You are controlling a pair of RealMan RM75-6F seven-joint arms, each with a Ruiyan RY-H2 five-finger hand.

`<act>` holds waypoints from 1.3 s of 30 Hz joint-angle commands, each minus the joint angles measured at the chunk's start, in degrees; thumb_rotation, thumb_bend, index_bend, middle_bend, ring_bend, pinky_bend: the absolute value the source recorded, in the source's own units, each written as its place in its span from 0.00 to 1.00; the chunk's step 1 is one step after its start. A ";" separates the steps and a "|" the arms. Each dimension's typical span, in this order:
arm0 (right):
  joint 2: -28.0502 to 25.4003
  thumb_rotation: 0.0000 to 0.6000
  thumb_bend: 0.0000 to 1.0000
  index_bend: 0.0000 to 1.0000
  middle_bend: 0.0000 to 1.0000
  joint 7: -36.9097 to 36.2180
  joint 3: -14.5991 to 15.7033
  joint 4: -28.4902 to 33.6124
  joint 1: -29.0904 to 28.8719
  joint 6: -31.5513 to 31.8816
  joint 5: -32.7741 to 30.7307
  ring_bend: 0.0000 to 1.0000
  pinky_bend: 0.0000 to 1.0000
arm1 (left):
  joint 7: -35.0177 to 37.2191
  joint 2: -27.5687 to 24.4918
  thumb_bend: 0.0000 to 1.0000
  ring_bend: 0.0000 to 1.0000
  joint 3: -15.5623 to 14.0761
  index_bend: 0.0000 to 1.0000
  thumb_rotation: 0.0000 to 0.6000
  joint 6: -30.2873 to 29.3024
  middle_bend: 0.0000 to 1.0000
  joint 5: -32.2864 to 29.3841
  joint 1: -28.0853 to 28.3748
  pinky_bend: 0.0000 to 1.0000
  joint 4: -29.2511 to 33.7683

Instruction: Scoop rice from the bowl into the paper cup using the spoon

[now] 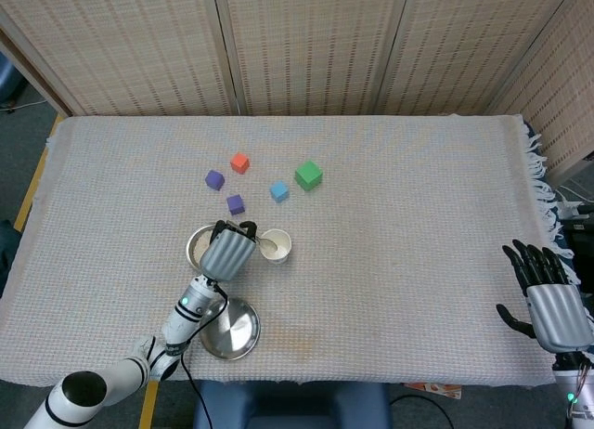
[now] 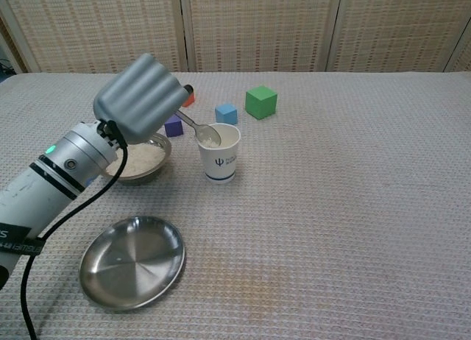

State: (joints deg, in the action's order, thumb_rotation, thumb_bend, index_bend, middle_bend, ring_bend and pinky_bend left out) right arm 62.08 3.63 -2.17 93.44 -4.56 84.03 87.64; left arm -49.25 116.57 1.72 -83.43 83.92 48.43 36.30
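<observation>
Even, bright diffuse light in both views, shadows soft and short. Mild glare on the empty steel plate (image 2: 132, 262). Focus sharp, no motion blur.

Tilted metal spoon (image 2: 197, 128) dips into white paper cup (image 2: 219, 154) beside rice bowl (image 2: 141, 158).

White paper cup (image 2: 220, 155) with dark blue logo; silver spoon (image 2: 200, 129), bowl (image 2: 157, 144) and plate (image 2: 132, 262); white rice (image 2: 140, 158); grey hand (image 2: 140, 97); green cube (image 2: 260, 102) far right; beige woven cloth (image 2: 353, 207).
</observation>
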 commanded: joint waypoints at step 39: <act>-0.69 1.00 0.15 0.00 0.00 1.84 0.02 1.96 0.93 1.44 0.45 0.00 0.00 | 12.36 9.14 0.44 1.00 -1.80 0.63 1.00 -4.82 1.00 8.76 2.03 1.00 -28.10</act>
State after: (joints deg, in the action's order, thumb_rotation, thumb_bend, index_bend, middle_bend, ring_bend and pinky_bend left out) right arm 61.38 5.47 -2.14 95.40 -3.63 85.46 88.09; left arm -36.84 125.74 -0.04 -88.26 92.63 50.39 8.27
